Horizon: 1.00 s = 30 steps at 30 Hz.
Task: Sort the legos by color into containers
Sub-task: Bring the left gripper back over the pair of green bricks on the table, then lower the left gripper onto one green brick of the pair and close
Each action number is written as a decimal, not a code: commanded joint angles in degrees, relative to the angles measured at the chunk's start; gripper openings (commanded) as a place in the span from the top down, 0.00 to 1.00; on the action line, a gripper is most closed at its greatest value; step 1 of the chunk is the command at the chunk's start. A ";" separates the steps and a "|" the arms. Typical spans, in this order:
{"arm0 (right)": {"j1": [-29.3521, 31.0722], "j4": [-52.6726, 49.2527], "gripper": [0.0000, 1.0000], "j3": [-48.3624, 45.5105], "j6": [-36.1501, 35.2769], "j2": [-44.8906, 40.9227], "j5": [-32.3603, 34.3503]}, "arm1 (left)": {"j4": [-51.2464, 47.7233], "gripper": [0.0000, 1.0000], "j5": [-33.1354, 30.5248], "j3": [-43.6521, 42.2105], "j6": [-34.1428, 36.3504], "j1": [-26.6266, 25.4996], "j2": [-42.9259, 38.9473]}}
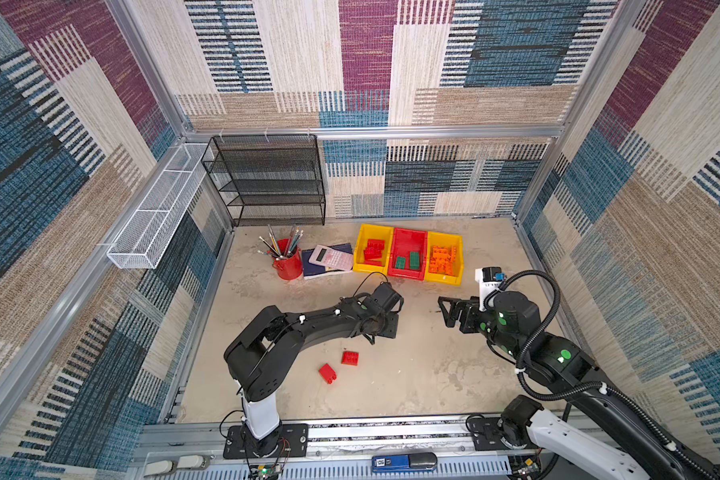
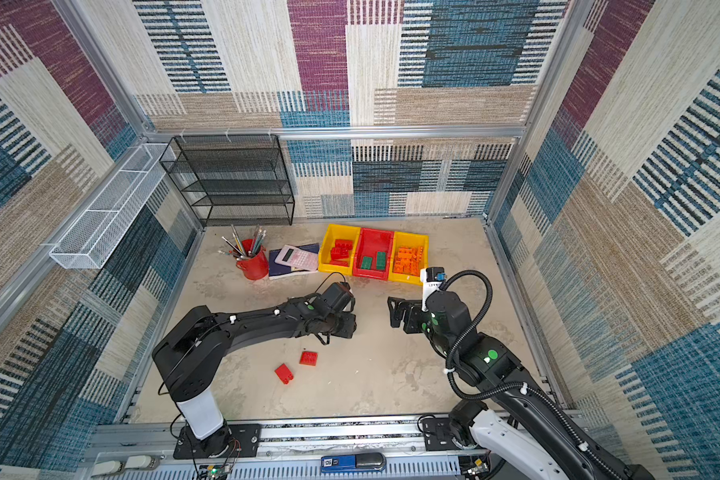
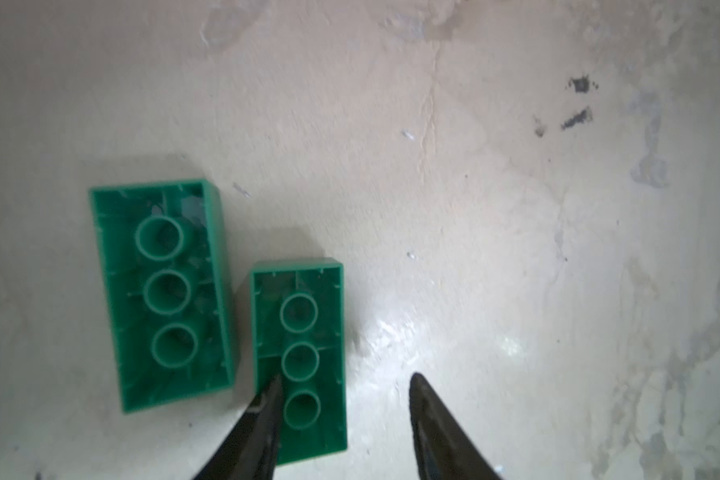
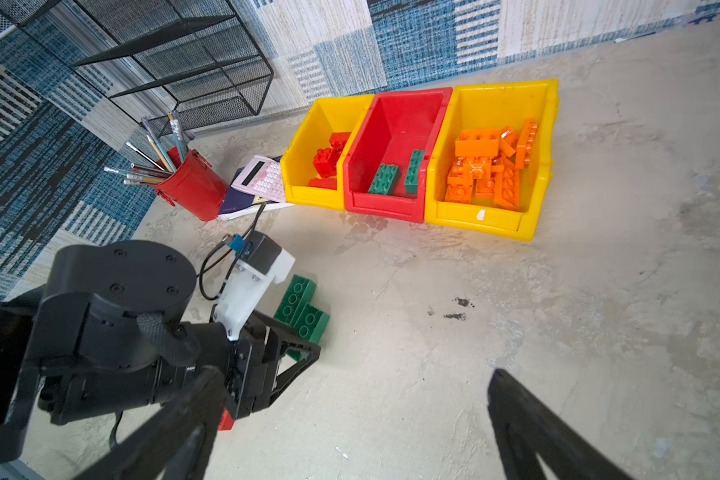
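Two green bricks [image 3: 163, 291]: hard shiny plastic, oblong, laid hollow side up on the table, three round tubes shown in each; side by side, just apart.
Table [image 3: 516, 208]: pale, mottled, dark specks.
Left gripper [image 3: 346, 380]: jaws partly apart; one black pointed finger [image 3: 262, 415] is seen over the hollow of the second green brick [image 3: 308, 328], the other over bare table; nothing is clamped.
Right gripper [image 4: 354, 374]: jaws spread wide, nothing held, bare table below.
Bins [image 2: 371, 275]: three, smooth plastic, sloped fronts, joined in a row at the back of the table.
Left yellow bin [image 1: 368, 270]: red bricks [image 1: 373, 249], studded, several; count cannot be told.
Red bin [image 1: 406, 276]: two more green bricks [image 1: 400, 262].
Right yellow bin [image 1: 443, 281]: orange pieces [image 1: 443, 259], heaped; count cannot be told.
Loose red bricks [image 1: 350, 358]: two, studded, lying on the table by the left arm, well apart from the bins.
Clutter: one round red cup [image 1: 288, 268] of pencils, one pink calculator [image 1: 331, 257], one black wire-mesh shelf [image 1: 267, 178].
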 commanded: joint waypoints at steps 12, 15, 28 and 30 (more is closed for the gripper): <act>0.07 -0.48 0.00 0.04 -0.72 -0.50 1.48 | -1.85 0.48 2.35 3.61 -1.09 -2.69 1.61; 0.07 -0.27 0.00 -0.11 -0.84 -0.32 1.51 | -2.35 0.48 2.24 2.92 -1.00 -2.87 -0.50; 0.06 -1.15 0.00 -0.06 -0.64 -1.78 1.48 | -11.23 0.37 -1.24 8.08 5.01 -3.65 1.17; 0.07 -1.64 0.00 0.01 -0.48 -2.25 1.56 | -11.85 0.35 -3.44 8.75 5.89 -3.58 2.34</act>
